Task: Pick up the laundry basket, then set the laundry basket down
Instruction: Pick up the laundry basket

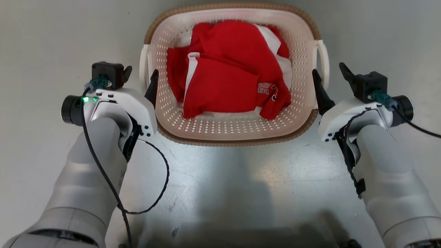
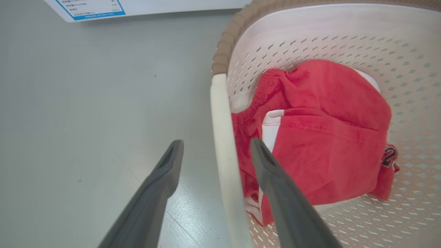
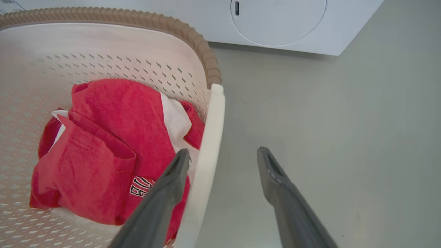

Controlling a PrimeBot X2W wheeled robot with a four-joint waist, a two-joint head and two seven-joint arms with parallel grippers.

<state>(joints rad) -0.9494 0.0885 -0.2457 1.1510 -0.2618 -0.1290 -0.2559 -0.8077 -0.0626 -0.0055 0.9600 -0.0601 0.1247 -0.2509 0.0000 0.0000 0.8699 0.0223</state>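
The laundry basket (image 1: pixel 237 141), cream-white and perforated with a brown woven-look rim, stands on the grey floor ahead of me. Crumpled red and white clothes (image 1: pixel 224 75) lie in it. My left gripper (image 1: pixel 139 79) is open and straddles the white left loop handle (image 2: pixel 222 131), one finger outside the basket and one inside over the clothes. My right gripper (image 1: pixel 331 81) is open in the same way around the right loop handle (image 3: pixel 211 137). In both wrist views the handle runs between the fingers without being pinched.
A white washing machine (image 3: pixel 275 24) stands just beyond the basket, its small round slotted cover facing me. A white panel with a blue-edged label (image 2: pixel 89 7) shows at the far left. Bare grey floor (image 1: pixel 220 193) lies on both sides of the basket and between it and my body.
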